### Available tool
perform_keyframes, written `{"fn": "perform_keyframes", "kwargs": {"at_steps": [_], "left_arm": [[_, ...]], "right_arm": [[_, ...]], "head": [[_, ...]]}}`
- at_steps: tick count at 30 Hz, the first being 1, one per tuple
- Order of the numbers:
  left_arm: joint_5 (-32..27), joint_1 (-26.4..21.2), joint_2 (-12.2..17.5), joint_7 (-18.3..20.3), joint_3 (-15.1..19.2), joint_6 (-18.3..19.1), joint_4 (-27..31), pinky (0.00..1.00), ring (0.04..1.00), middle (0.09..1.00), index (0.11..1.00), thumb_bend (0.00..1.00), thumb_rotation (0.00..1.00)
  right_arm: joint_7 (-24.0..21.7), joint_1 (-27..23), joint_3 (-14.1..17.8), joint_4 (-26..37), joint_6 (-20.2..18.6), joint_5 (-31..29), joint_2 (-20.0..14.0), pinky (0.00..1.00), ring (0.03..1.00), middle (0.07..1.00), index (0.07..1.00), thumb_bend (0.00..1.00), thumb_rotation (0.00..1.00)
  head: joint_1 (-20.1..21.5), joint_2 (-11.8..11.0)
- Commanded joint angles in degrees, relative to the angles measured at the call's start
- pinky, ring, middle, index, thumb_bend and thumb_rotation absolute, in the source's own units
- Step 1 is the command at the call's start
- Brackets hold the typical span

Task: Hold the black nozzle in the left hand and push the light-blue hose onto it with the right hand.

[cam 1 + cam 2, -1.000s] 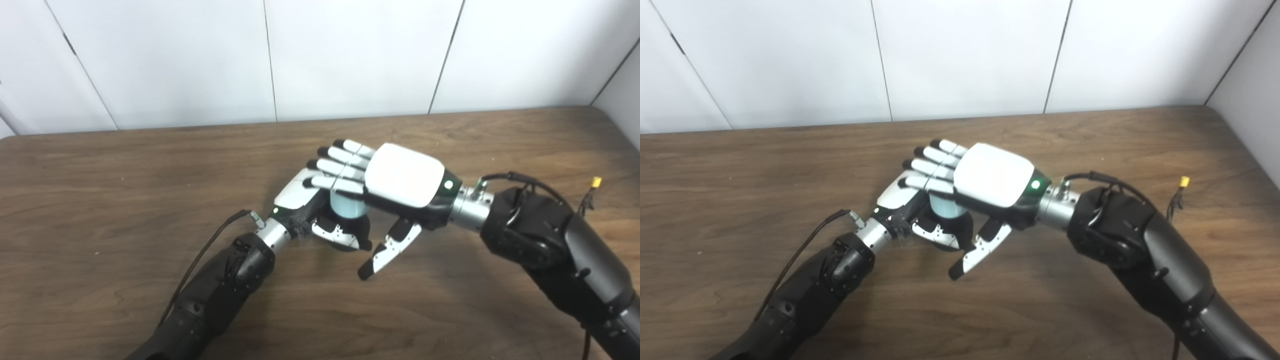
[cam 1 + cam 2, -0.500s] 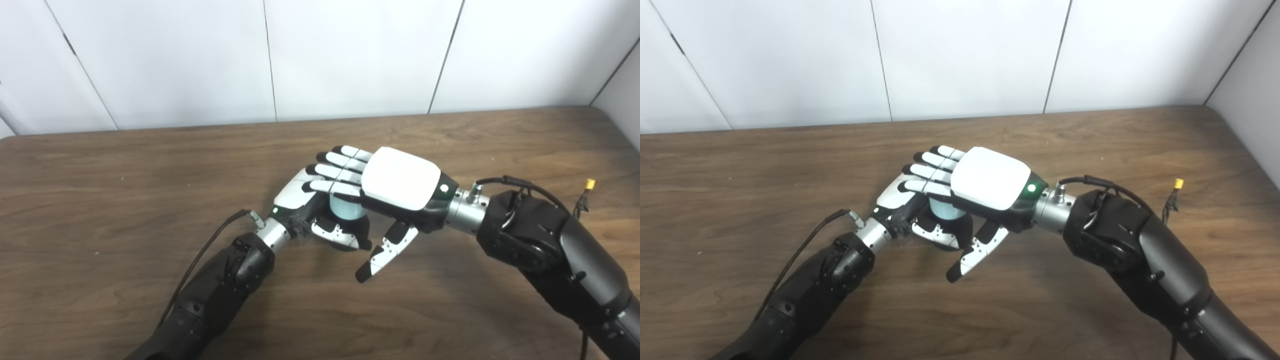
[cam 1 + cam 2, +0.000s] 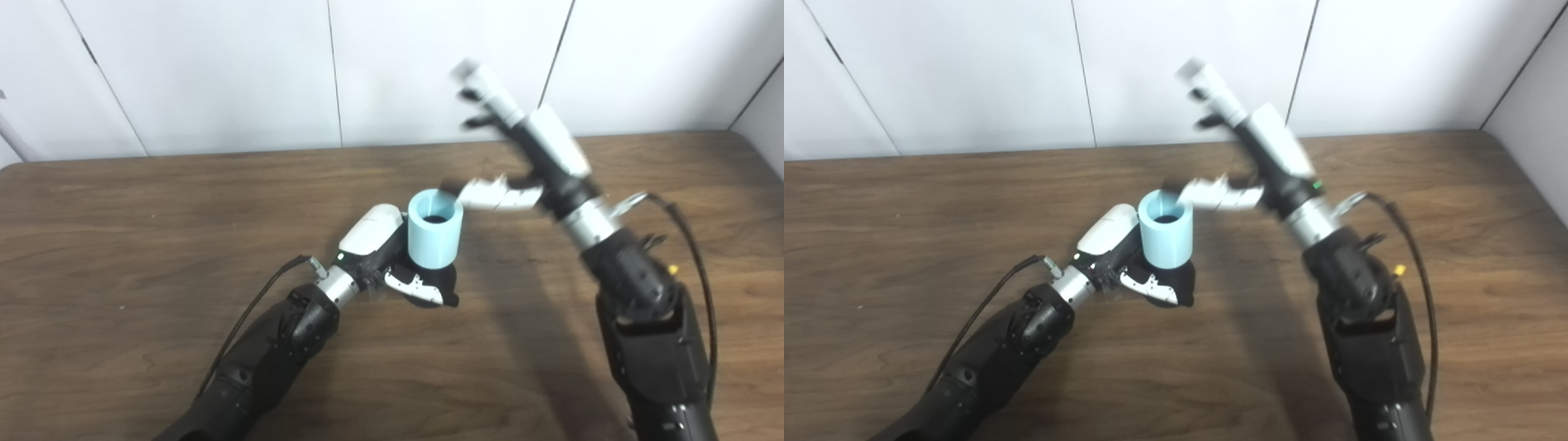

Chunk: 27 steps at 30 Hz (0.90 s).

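Left hand [image 3: 392, 254] sat low over the wooden surface [image 3: 122, 245], fingers wrapped around the base of the light-blue hose [image 3: 433, 229]. The hose was a short cylinder standing upright, open end facing up, dark inside the bore. Black nozzle itself couldn't be made out separately; only dark material showed under the hose bottom, inside the left hand's grip, so I couldn't tell how far the hose sat over it. Left thumb, white with a black tip, lay in front of the hose base on the near side. The white back of the left hand was on the hose's left, touching or just beside its wall.

Right hand [image 3: 520, 144] was raised well above the surface, up and to the right of the hose, motion-blurred in both eye views. Fingers extended and spread, pointing up toward the white wall panels [image 3: 214, 73]; thumb stuck out leftward with its tip near the hose's top rim. Blur made it impossible to say if the thumb touched the rim. Right hand held nothing.

A black cable [image 3: 257, 312] ran along the left forearm, another looped off the right wrist [image 3: 680, 226].
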<state>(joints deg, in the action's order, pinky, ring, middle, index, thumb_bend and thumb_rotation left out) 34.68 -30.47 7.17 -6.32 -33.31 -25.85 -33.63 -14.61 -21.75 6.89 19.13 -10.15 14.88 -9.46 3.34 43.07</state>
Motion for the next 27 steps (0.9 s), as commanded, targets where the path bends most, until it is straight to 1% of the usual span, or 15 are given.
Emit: {"fn": "perform_keyframes", "kwargs": {"at_steps": [1, 2, 4, 6, 8, 10, 12, 14, 16, 18, 19, 20, 21, 24, 27], "left_arm": [[2.98, 10.56, 0.91, 2.69, -3.54, 2.31, -8.04, 0.32, 0.423, 0.438, 0.501, 0.50, 0.00], [2.98, 10.55, 0.94, 2.83, -3.56, 2.42, -7.98, 0.32, 0.422, 0.438, 0.502, 0.50, 0.00], [3.02, 10.55, 1.04, 3.01, -3.60, 2.52, -7.86, 0.33, 0.425, 0.441, 0.502, 0.50, 0.00], [3.13, 10.54, 1.14, 3.15, -3.67, 2.67, -7.69, 0.33, 0.428, 0.443, 0.501, 0.51, 0.00], [3.20, 10.53, 1.17, 2.95, -3.64, 2.63, -7.72, 0.33, 0.429, 0.443, 0.500, 0.51, 0.00], [3.10, 10.55, 1.17, 2.82, -3.55, 2.47, -7.72, 0.33, 0.432, 0.447, 0.499, 0.51, 0.00], [2.84, 10.61, 1.19, 3.02, -3.42, 2.52, -7.55, 0.33, 0.428, 0.445, 0.502, 0.50, 0.00], [2.73, 10.62, 1.21, 3.26, -3.34, 2.76, -7.36, 0.33, 0.428, 0.443, 0.502, 0.50, 0.00], [2.62, 10.59, 1.26, 3.40, -3.27, 2.81, -7.26, 0.33, 0.430, 0.443, 0.502, 0.50, 0.00], [2.65, 10.49, 1.27, 3.28, -3.22, 2.77, -7.40, 0.34, 0.433, 0.448, 0.500, 0.51, 0.00], [2.80, 10.38, 1.25, 2.99, -3.25, 2.67, -7.64, 0.34, 0.434, 0.449, 0.499, 0.51, 0.00], [2.91, 10.28, 1.26, 2.75, -3.25, 2.53, -7.80, 0.35, 0.441, 0.456, 0.496, 0.51, 0.00], [2.90, 10.22, 1.28, 2.49, -3.19, 2.33, -7.91, 0.36, 0.448, 0.466, 0.491, 0.51, 0.00], [1.70, 10.24, 1.27, 3.03, -2.18, 3.15, -7.21, 0.38, 0.459, 0.483, 0.483, 0.51, 0.00], [1.58, 10.01, 1.71, 3.49, -1.63, 3.72, -6.15, 0.38, 0.452, 0.479, 0.489, 0.51, 0.00]], "right_arm": [[1.92, -2.76, 2.50, 2.69, -4.54, -5.06, 0.05, 0.70, 0.841, 0.961, 1.000, 0.58, 0.39], [1.58, -2.61, 2.75, 2.57, -5.64, -5.86, -0.37, 0.71, 0.849, 0.975, 1.000, 0.60, 0.41], [1.14, -1.94, 2.83, 2.27, -6.64, -7.39, -1.05, 0.73, 0.873, 0.995, 1.000, 0.61, 0.42], [1.08, -0.86, 2.61, 2.20, -6.86, -8.83, -1.07, 0.77, 0.906, 0.999, 1.000, 0.61, 0.38], [1.22, 0.34, 1.94, 1.31, -5.79, -9.04, -1.55, 0.79, 0.901, 0.990, 1.000, 0.60, 0.37], [1.28, 1.29, 1.50, 0.02, -4.64, -9.11, -2.17, 0.76, 0.868, 0.968, 1.000, 0.59, 0.37], [1.28, 2.45, 1.37, -2.29, -3.31, -9.48, -2.82, 0.66, 0.782, 0.906, 0.946, 0.59, 0.33], [1.41, 3.40, 1.29, -3.93, -3.83, -10.09, -3.11, 0.54, 0.663, 0.787, 0.827, 0.62, 0.26], [1.59, 4.38, 0.60, -2.69, -7.42, -10.59, -2.29, 0.45, 0.570, 0.689, 0.723, 0.65, 0.21], [1.90, 5.49, 0.05, -1.04, -10.90, -11.79, -0.30, 0.40, 0.494, 0.611, 0.642, 0.60, 0.14], [2.26, 6.11, -0.48, -0.56, -11.66, -11.56, 0.41, 0.39, 0.487, 0.606, 0.635, 0.60, 0.13], [2.56, 6.67, -1.07, -0.14, -12.47, -11.09, 0.83, 0.37, 0.466, 0.586, 0.566, 0.55, 0.13], [2.86, 7.26, -1.52, 0.23, -13.25, -10.81, 1.30, 0.37, 0.458, 0.574, 0.524, 0.52, 0.14], [4.12, 9.22, -1.25, -0.29, -14.66, -12.44, 4.15, 0.36, 0.465, 0.560, 0.497, 0.50, 0.14], [5.54, 10.78, -0.77, -2.33, -12.91, -13.31, 6.33, 0.35, 0.457, 0.558, 0.495, 0.50, 0.14]], "head": [[-0.03, 0.03], [-0.02, 0.10], [-0.04, 0.17], [-0.04, 0.17], [-0.08, 0.15], [-0.08, 0.15], [-0.08, 0.15], [-0.22, -0.02], [-0.22, -0.02], [-0.16, -0.23], [-0.16, -0.58], [-0.33, -0.75], [-0.33, -0.75], [-1.15, -1.12], [-1.03, -1.32]]}}
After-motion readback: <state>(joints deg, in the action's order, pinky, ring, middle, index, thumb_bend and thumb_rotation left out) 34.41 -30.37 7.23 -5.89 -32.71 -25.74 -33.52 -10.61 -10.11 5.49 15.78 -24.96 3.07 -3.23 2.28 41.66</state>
